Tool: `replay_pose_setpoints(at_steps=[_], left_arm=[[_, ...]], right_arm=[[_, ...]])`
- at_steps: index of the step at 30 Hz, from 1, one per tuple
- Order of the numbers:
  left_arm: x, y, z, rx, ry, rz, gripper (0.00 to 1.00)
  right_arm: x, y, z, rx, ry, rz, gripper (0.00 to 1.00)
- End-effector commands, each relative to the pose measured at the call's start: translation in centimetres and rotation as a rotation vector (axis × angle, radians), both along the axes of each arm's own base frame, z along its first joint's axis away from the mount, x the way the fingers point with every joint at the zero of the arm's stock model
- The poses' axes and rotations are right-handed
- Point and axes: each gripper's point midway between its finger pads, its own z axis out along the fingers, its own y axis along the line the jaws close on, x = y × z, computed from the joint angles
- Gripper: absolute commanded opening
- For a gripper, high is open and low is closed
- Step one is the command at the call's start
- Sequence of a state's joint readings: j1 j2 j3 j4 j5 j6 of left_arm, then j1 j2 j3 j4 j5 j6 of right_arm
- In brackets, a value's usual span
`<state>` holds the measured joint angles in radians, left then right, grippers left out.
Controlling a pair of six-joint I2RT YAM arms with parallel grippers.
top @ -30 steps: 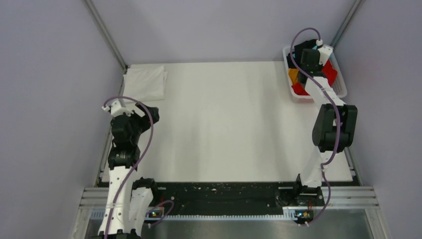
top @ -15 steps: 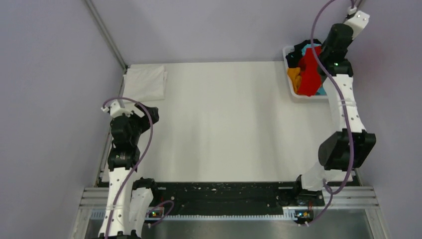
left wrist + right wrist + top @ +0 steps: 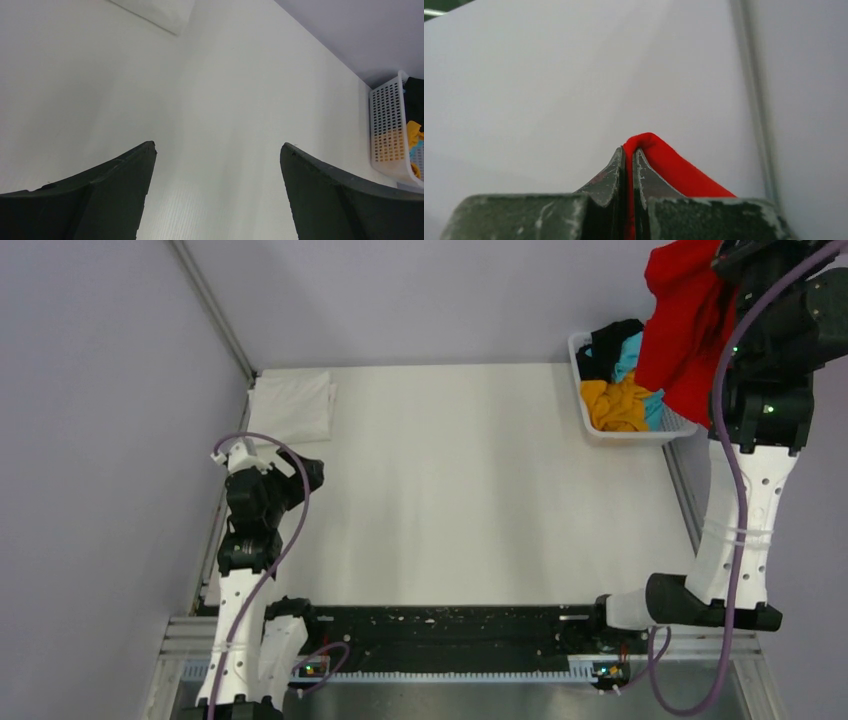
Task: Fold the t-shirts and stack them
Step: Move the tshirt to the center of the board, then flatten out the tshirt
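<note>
White worktop, grey walls; left fingers spread apart, empty, with folded white t-shirt lying flat beyond them, far-left corner. Further right, right fingers raised high, clamped on red t-shirt; it hangs below them, above basket holding orange-yellow shirt, turquoise shirt, black shirt

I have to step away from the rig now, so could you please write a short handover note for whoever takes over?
The right gripper is shut on the red t-shirt, which hangs in the air by the basket.
The left gripper is open and empty, above the table on its left side.
The orange-yellow t-shirt, turquoise t-shirt and black t-shirt lie crumpled in the basket, far right.
Done: the white t-shirt lies folded at the far left corner.
Left: spread, fold and stack the red one, then the three in the basket.
</note>
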<state>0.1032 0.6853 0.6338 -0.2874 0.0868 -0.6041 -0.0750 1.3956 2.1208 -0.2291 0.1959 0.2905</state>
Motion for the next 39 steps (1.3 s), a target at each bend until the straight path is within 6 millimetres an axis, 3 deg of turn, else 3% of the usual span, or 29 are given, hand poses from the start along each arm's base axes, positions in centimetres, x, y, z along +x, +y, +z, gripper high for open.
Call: replay_pose_setpoints(at_steps=[1, 8, 10, 13, 15, 18, 19, 21, 23, 25, 26, 29, 33, 39], left_arm=[[0.1, -0.7, 2.5, -0.012, -0.068, -0.037, 0.99], [-0.6, -0.7, 2.4, -0.021, -0.045, -0.026, 0.99], [-0.8, 0.0, 2.1, -0.017, -0.018, 0.012, 0.99], [-1.3, 0.9, 1.6, -0.005, 0.032, 0.067, 0.99], [-1.5, 1.1, 1.5, -0.006, 0.048, 0.083, 0.99], [-1.6, 1.0, 1.2, -0.029, 0.057, 0.09, 0.99], [-1.5, 0.9, 1.1, -0.037, 0.06, 0.09, 0.99], [-1.5, 0.8, 0.4, -0.048, 0.079, 0.086, 0.99], [-1.5, 0.5, -0.5, -0.061, 0.102, 0.075, 0.99], [-1.5, -0.1, -1.6, -0.082, 0.134, 0.052, 0.99], [-1.6, -0.4, -2.4, -0.096, 0.155, 0.039, 0.99], [-1.2, -1.3, -4.3, -0.137, 0.19, 0.001, 0.99], [-0.9, -2.4, -7.0, -0.173, 0.278, -0.05, 0.98], [-1.4, -4.5, -11.3, -0.169, 0.443, -0.109, 0.94]], right_arm=[[0.4, 9.3, -1.2, -0.065, 0.055, 0.518, 0.0], [-0.3, 22.2, -6.5, -0.152, 0.17, 0.915, 0.0], [-0.6, 24.2, -7.5, -0.172, 0.194, 0.976, 0.0], [-1.1, 25.3, -9.3, -0.174, 0.24, 1.022, 0.0], [-1.2, 25.1, -11.7, -0.174, 0.292, 1.014, 0.0], [-0.4, 23.9, -20.1, -0.13, 0.48, 0.938, 0.0], [0.0, 23.3, -24.0, -0.106, 0.559, 0.894, 0.0], [0.4, 21.8, -31.6, -0.056, 0.705, 0.799, 0.34], [0.6, 19.5, -39.6, -0.011, 0.891, 0.656, 0.78], [0.1, 16.7, -45.6, 0.004, 1.044, 0.482, 0.86], [-0.3, 15.6, -47.3, 0.011, 1.091, 0.417, 0.87], [-1.7, 13.9, -50.2, 0.07, 1.154, 0.319, 0.99], [-3.2, 14.5, -51.9, 0.096, 1.145, 0.366, 0.99], [-5.4, 15.1, -52.8, 0.106, 1.119, 0.429, 0.98]])
